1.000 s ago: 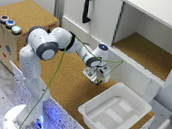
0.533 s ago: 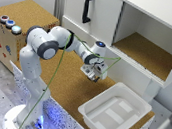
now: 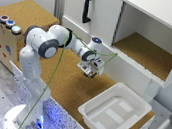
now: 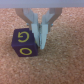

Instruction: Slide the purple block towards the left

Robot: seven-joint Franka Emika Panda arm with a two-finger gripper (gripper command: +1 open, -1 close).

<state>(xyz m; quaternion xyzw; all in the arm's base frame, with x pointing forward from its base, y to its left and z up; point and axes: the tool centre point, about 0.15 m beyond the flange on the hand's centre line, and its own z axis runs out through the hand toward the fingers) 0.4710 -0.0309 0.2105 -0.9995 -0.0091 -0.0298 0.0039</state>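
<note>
The purple block is a dark cube with yellow letters and lies on the cork tabletop. My gripper stands right beside it, with one finger against the block's side. The jaws are nearly together and hold nothing. In the exterior view the gripper is low over the cork in front of the white cabinet. The block there is mostly hidden under the hand.
A white plastic tray sits at the exterior view's right on the cork. The white cabinet with a black handle and an open shelf stands behind. A wooden box with buttons is at the left.
The gripper has moved towards the exterior view's left over the last second, staying low on the cork.
</note>
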